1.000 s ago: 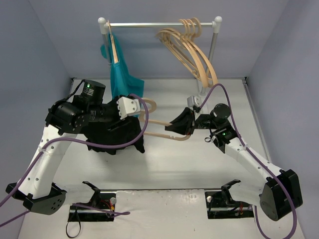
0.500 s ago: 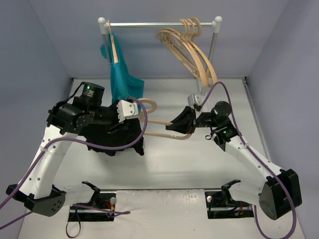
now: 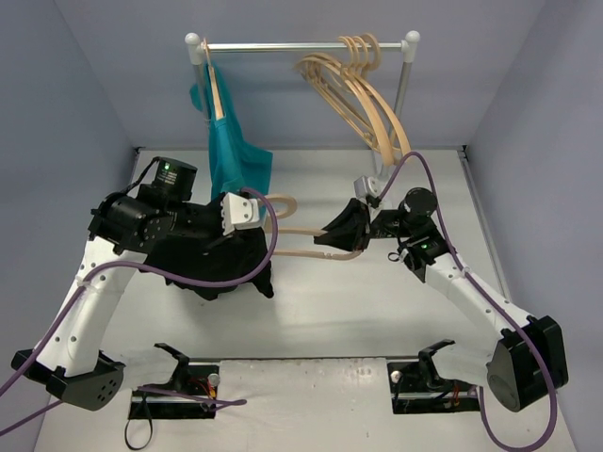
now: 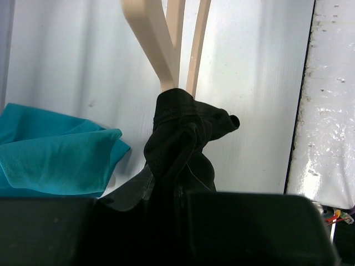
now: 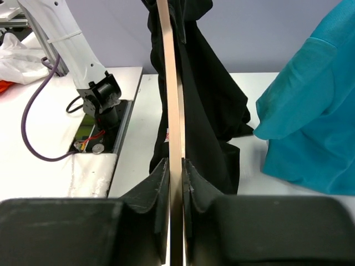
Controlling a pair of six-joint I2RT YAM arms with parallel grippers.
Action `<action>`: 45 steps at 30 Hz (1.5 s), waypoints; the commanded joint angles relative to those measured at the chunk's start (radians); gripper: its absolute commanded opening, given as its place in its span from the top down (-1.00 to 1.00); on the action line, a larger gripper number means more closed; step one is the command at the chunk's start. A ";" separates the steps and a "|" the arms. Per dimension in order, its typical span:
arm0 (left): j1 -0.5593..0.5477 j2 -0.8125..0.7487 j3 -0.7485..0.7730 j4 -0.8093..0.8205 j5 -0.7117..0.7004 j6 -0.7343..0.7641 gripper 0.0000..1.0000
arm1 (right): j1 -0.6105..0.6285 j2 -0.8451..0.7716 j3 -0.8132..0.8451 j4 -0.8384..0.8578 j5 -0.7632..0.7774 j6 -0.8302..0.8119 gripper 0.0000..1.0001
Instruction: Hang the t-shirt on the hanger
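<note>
Above the desk, the left hand pinches the t-shirt, bunched over one arm of the hanger. The right hand clamps the hanger. A careless tug could slide the cloth off or twist the hanger loose.

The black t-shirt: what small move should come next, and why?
Probably the left gripper should draw the t-shirt farther along the hanger, toward the right gripper: the cloth covers only one arm, while the right gripper clamps the hanger.

A teal garment and spare hangers hang from the rail (opposite ends).
</note>
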 commanded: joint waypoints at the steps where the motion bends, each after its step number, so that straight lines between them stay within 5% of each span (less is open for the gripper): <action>1: 0.006 -0.029 0.011 0.040 0.040 0.026 1.00 | -0.014 -0.002 0.070 0.108 0.020 0.009 0.78; 3: 0.006 -0.037 0.011 0.051 0.031 0.011 1.00 | -0.028 0.013 0.076 0.083 0.037 0.024 0.38; 10: 0.006 -0.057 -0.023 0.083 0.029 -0.008 1.00 | -0.154 0.009 0.124 0.037 0.111 0.125 -0.27; 20: 0.006 -0.100 -0.166 0.335 -0.098 -0.211 1.00 | -0.211 -0.313 0.037 -0.252 0.619 0.223 -0.34; 26: 0.006 -0.149 -0.231 0.423 -0.117 -0.277 1.00 | -0.001 -0.413 -0.139 -0.252 0.867 0.401 -0.20; 36: 0.006 -0.288 -0.312 0.478 -0.047 -0.270 1.00 | 0.415 -0.107 -0.201 -0.081 1.084 0.424 0.30; 45: 0.006 -0.318 -0.358 0.502 -0.048 -0.277 1.00 | 0.551 0.150 -0.116 0.087 1.110 0.413 0.10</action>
